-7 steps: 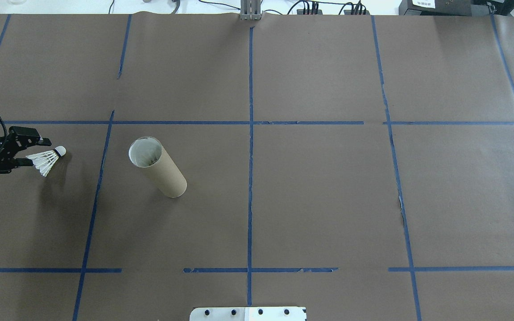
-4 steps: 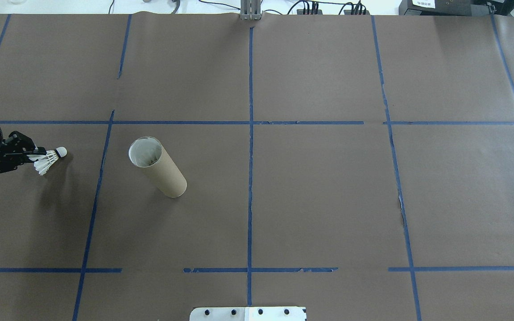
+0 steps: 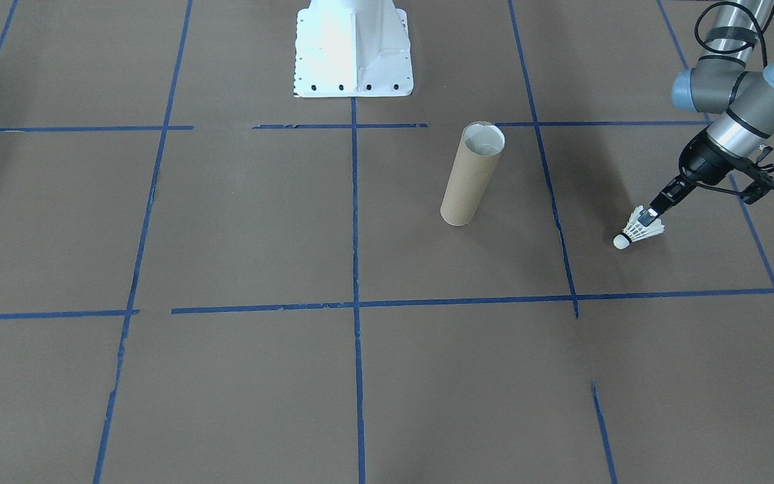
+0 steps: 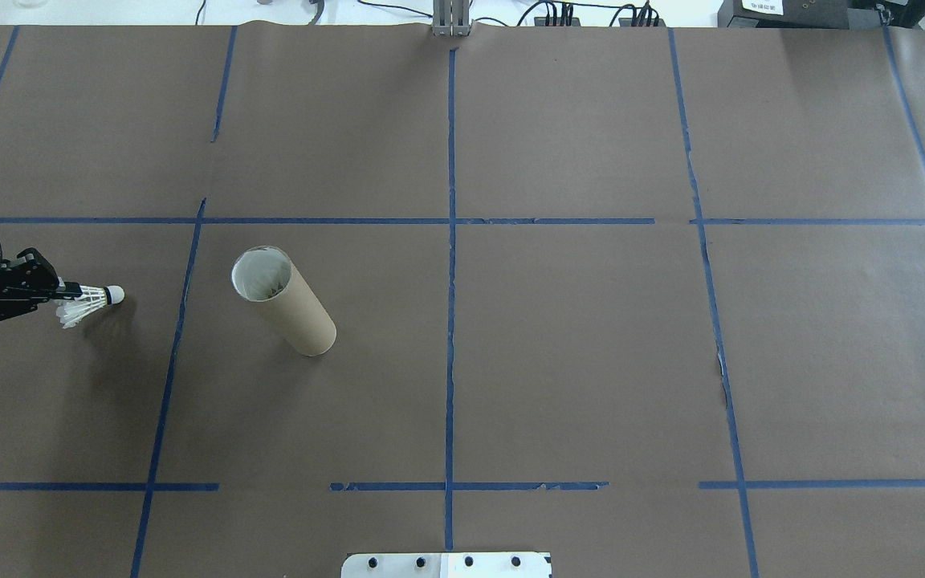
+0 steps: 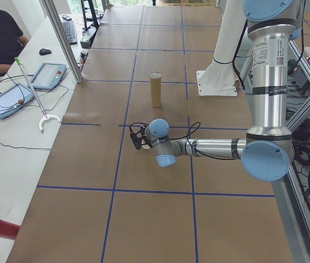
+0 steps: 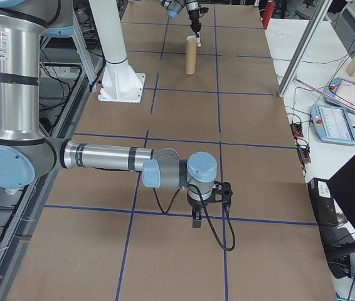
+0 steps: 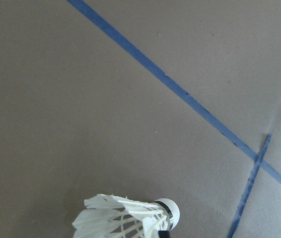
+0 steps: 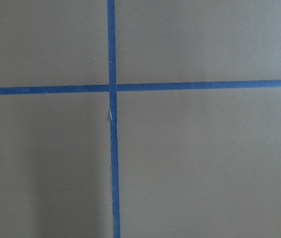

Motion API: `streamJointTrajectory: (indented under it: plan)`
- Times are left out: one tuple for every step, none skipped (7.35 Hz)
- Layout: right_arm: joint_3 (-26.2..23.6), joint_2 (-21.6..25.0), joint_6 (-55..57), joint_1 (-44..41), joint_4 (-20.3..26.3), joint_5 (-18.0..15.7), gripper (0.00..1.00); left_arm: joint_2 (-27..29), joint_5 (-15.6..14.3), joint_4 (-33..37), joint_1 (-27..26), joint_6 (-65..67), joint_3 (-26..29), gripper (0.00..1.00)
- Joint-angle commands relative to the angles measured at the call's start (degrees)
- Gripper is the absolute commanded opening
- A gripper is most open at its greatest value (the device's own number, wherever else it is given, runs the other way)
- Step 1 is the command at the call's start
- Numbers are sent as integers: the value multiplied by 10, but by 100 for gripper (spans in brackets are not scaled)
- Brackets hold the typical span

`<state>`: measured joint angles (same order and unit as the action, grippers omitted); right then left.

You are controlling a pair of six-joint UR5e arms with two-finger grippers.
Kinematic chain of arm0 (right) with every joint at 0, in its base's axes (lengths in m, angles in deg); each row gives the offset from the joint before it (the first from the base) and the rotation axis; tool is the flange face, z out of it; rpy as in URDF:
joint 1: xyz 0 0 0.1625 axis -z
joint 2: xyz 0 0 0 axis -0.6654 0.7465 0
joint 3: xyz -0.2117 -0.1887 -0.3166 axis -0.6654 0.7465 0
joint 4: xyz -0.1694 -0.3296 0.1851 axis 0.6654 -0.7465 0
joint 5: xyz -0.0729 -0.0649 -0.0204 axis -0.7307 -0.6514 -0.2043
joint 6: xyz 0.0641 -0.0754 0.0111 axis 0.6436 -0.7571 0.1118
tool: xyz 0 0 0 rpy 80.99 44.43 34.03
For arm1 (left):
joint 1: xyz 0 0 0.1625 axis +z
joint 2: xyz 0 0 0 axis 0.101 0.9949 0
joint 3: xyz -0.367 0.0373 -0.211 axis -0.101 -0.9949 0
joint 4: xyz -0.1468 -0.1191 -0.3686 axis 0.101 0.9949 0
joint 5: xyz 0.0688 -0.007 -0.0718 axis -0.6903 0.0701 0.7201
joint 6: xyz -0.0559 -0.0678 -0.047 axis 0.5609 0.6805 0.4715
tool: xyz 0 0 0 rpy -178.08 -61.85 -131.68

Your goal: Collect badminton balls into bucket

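Two views disagree in reach: overhead shows only the left gripper [image 4: 69, 292], while exterior right alone shows the right gripper [image 6: 196, 221], its jaws too unclear to judge, over the tabletop [image 4: 591, 361]. Left jaws are clamped on the shuttlecock [image 4: 87, 303] feathers, cork pointing toward the bucket [image 4: 282, 300], which stands upright well apart, near the tabletop's left edge.
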<state>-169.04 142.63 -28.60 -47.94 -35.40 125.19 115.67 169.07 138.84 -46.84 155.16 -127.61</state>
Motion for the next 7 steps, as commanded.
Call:
streamJointTrajectory:
  plan:
    - [0, 0, 0, 0, 0, 0, 100, -4, 52, -9, -6, 0, -52, 0]
    - [0, 0, 0, 0, 0, 0, 100, -3, 53, -22, -8, 0, -67, 0]
    - [0, 0, 0, 0, 0, 0, 100, -1, 59, -52, -12, 0, -85, 0]
    - [0, 0, 0, 0, 0, 0, 100, 3, 69, -71, -11, -2, -102, 0]
    - [0, 0, 0, 0, 0, 0, 100, 4, 69, -72, -12, -6, -119, 0]
    - [0, 0, 0, 0, 0, 0, 100, 3, 70, -79, -39, -76, -133, 0]
    - [0, 0, 0, 0, 0, 0, 100, 4, 68, -114, -50, -125, -147, 0]
